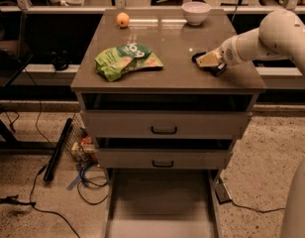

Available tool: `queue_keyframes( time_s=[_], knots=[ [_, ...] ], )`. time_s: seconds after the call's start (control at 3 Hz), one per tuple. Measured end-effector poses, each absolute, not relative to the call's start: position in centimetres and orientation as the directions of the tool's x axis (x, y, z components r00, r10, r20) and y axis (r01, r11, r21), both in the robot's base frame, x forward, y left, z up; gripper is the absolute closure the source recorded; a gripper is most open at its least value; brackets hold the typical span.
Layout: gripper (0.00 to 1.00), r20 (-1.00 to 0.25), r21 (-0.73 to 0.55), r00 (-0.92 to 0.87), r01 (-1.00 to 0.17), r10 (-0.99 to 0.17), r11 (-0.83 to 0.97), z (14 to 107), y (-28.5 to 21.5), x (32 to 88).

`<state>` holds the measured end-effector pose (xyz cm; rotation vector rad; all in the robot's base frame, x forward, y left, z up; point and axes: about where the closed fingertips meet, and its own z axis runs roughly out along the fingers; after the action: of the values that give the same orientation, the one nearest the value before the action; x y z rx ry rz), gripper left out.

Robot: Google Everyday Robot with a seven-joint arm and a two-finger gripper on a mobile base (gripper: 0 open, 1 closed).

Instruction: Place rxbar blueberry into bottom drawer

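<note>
My gripper (208,60) is low over the right side of the cabinet top (172,43), at the end of the white arm (271,33) that reaches in from the right. A small dark object (216,69) lies right under and against it. It looks like the rxbar blueberry, but it is mostly hidden by the gripper. The bottom drawer (160,197) is pulled out at floor level below. It is a wide shallow tray with a bare floor.
A green snack bag (127,60) lies left of centre on the top. An orange (123,19) and a white bowl (195,12) stand at the back. The two upper drawers (164,125) with black handles are closed. Cables (88,177) and a black bar (57,150) lie on the floor at the left.
</note>
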<state>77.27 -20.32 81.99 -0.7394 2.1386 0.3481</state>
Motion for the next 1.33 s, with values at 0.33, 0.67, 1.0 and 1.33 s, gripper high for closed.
queue_keyframes(
  time_s=[0.33,0.67,1.0,1.33],
  knots=[
    [1.00,-0.785,-0.008,-0.485,-0.615,-0.386,0.789,82.03,-20.32,77.27],
    [1.00,-0.785,-0.008,-0.485,-0.615,-0.386,0.789,82.14,-20.32,77.27],
    [1.00,-0.785,-0.008,-0.485,-0.615,-0.386,0.789,82.15,-20.32,77.27],
    [1.00,-0.785,-0.008,-0.485,-0.615,-0.386,0.789,82.17,-20.32,77.27]
  ],
)
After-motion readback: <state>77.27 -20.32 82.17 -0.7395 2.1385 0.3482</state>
